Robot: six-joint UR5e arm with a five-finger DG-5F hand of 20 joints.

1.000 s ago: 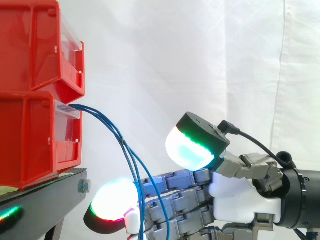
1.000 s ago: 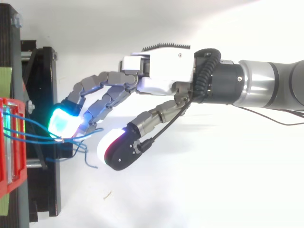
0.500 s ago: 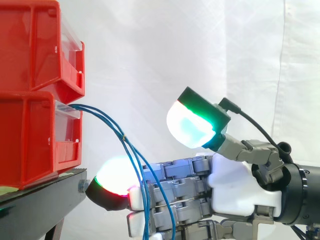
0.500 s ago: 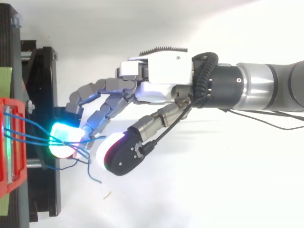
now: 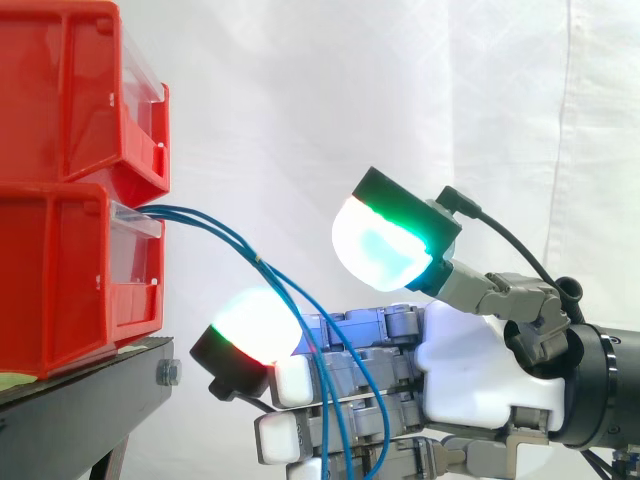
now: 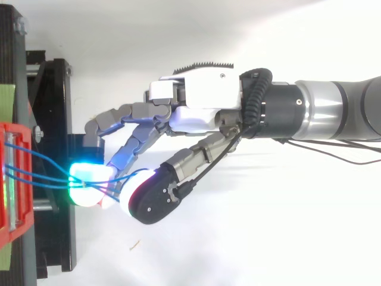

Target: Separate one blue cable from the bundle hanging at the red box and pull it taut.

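Two red bins are stacked at the left, the lower bin (image 5: 70, 280) resting on a black stand (image 5: 90, 400) and the upper bin (image 5: 70, 90) on top of it, in front of a white curtain (image 5: 400, 100). A bundle of thin blue cables (image 5: 262, 262) leaves the lower bin over the top of its clear front panel, just past the stand's right edge. In the side view the cables arc out to the right and draw together at one spot. From there they spread and hang down in loose curves across the front of the fingers. They are slack, not taut, and none is set apart from the others.

The hand (image 5: 470, 375) reaches in from the right with its palm upright and its fingers stretched toward the bins. It is about half open. The fingers are only lightly bent. The thumb's pad (image 5: 385, 250), glowing white and green, stands well above them with a clear gap. The foremost finger pad (image 5: 255, 322) glows white with a red rim. It sits near the stand's right edge, below the bin's front and apart from it.

From above, the hand (image 6: 202, 98) comes in level from the right. The cables (image 6: 41, 176) run from the bin across the stand to the glowing fingertip (image 6: 86, 182), where they meet. The thumb's dark back is just beside that fingertip there. The cables lie against the fingers, but I cannot tell whether any one of them passes between two fingers.
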